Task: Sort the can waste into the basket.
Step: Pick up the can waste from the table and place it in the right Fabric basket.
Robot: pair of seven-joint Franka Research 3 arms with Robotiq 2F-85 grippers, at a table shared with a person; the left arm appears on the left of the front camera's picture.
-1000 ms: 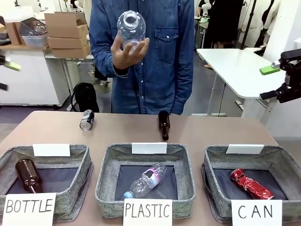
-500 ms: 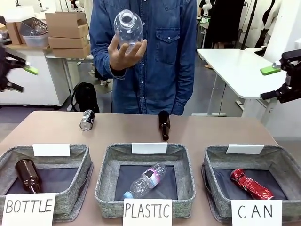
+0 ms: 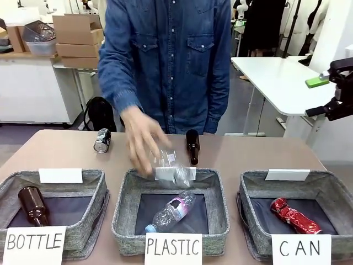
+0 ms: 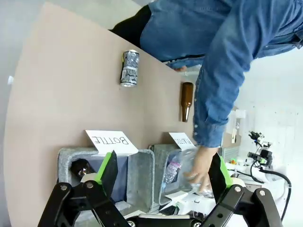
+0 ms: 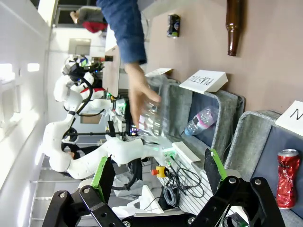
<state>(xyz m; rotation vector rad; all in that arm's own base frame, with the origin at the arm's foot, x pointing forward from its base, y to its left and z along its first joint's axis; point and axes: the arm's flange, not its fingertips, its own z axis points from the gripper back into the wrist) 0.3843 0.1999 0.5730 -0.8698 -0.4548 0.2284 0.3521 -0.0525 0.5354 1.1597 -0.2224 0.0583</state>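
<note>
A black and silver can (image 3: 102,140) lies on its side on the table's far left, also in the left wrist view (image 4: 129,68) and the right wrist view (image 5: 173,25). A crushed red can (image 3: 295,216) lies inside the grey CAN basket (image 3: 252,190) at the front right. My right gripper (image 3: 319,96) hangs open and empty, high off the table's right edge, and from its wrist the red can (image 5: 288,177) sits far below the open fingers. My left gripper (image 4: 161,175) is open with nothing in it, high above the BOTTLE basket.
The person's hand (image 3: 144,144) holds a clear plastic bottle (image 3: 171,167) over the PLASTIC basket (image 3: 124,204), which has another clear bottle in it. A brown bottle (image 3: 192,146) lies at the table's back. The BOTTLE basket (image 3: 99,190) holds a brown bottle (image 3: 33,205).
The person's hand has come down from chest height with the clear bottle to the PLASTIC basket's back rim. My left gripper has left the front view's left edge. The right arm is still.
</note>
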